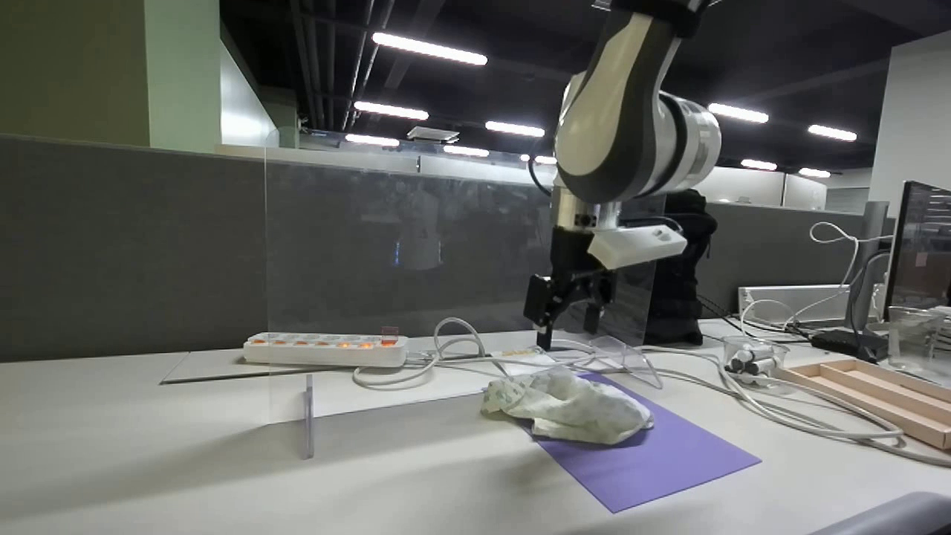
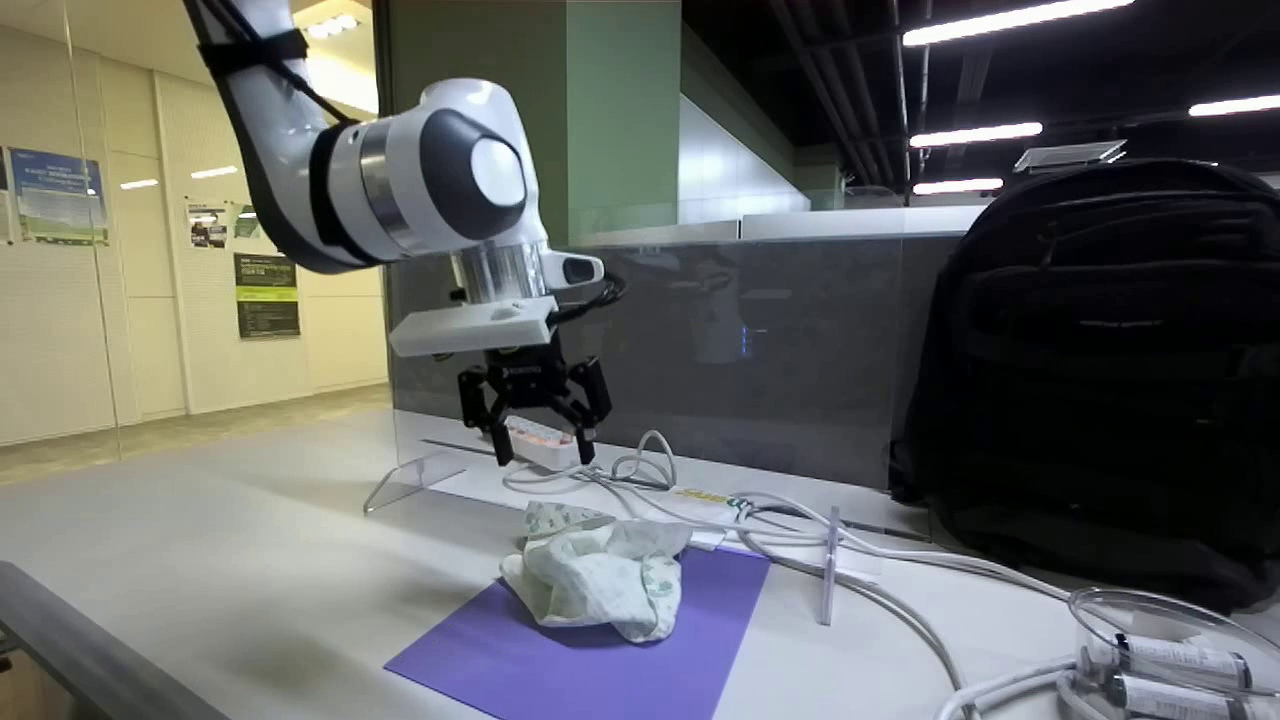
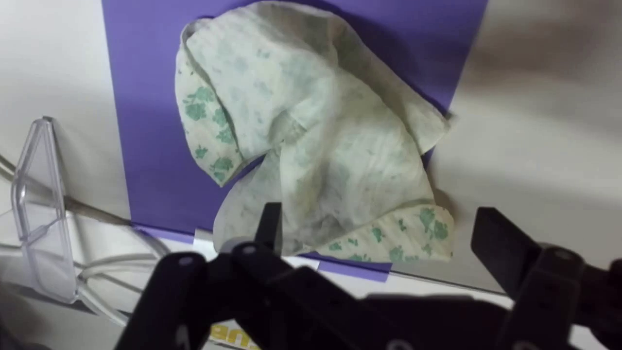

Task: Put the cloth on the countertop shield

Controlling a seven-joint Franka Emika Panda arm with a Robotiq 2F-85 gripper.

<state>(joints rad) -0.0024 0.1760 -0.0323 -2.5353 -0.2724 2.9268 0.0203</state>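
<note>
- One white power strip [image 1: 323, 351] sits at the far left in an exterior view, toward the back of the pale countertop [image 1: 134, 431], a few of its switches glowing orange.
- Next comes the clear shield [image 1: 461, 245], a see-through panel standing upright on the countertop; much of the power strip shows through it.
- The cloth [image 1: 572, 409], whitish with a green print, lies crumpled in front of the shield, mostly on the purple sheet [image 1: 669, 461]. In the wrist view parts of it reach past the sheet's edge. Whether it touches the shield, I cannot tell.
- Above the cloth, the gripper [image 1: 568, 338] hangs pointing down from the arm [image 1: 631, 134]. Its jaws stand wide apart and have hold of nothing; both exterior views show a gap between it and the cloth.
- A black backpack [image 1: 676, 297] stands by the shield's right end, toward the back.
- Further right, a clear container [image 1: 776, 348] holds small white-and-black cylinders [image 1: 752, 360].
- Just beside that lies a light-brown tray [image 1: 862, 386] with long compartments.
- A dark monitor [image 1: 921, 245] stands at the right edge, cut off by the frame.
</note>
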